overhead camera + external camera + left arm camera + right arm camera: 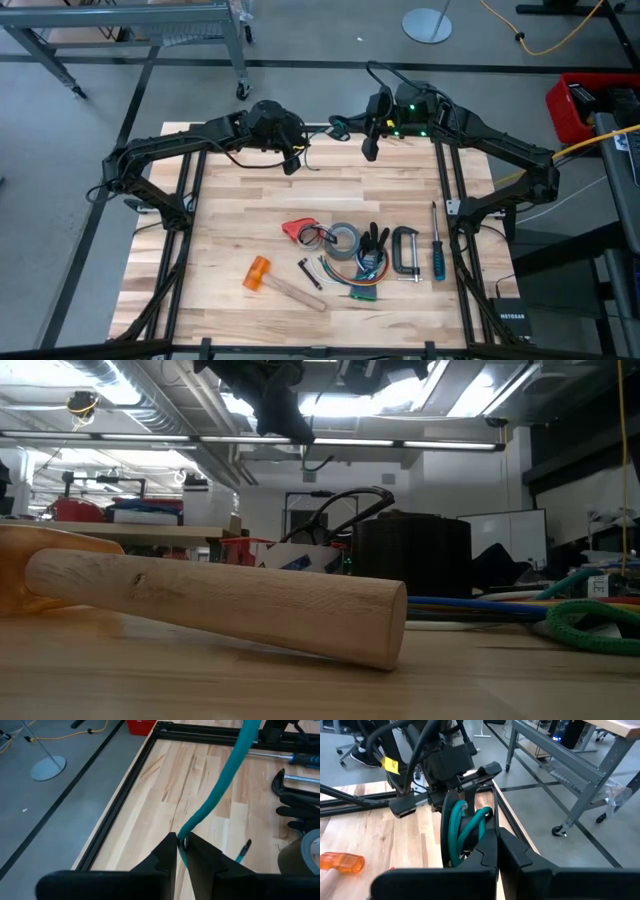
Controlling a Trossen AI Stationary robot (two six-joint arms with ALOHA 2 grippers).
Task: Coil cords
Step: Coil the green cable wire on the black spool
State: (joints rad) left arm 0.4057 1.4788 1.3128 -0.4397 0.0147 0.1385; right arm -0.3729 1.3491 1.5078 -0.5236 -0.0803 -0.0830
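Observation:
The cord [220, 785] is teal and thin. Both grippers hold it in the air above the table's far edge. In the high view it shows as a small dark loop [338, 125] between the two arms. My left gripper [293, 163] is shut on one strand of it [182, 842]. My right gripper [370, 150] is shut on a bundle of loops [462, 825]. In the right wrist view the left gripper [470, 775] stands just beyond those loops. My left gripper pinches a single strand of the cord [186, 831] between its two fingertips. From there the strand runs away in a gentle curve, clear of the table. My right gripper pinches the coiled loops at their near end [470, 840] between its two fingers. The loops stand out beyond the fingers, lifted clear of the table.
On the table's near half lie a hammer with an orange head [258, 272], a roll of grey tape [345, 240], a red tool [297, 230], a clamp [405, 250], a screwdriver [437, 250] and a bundle of coloured wires [362, 285]. The hammer's handle [220, 600] fills the low view.

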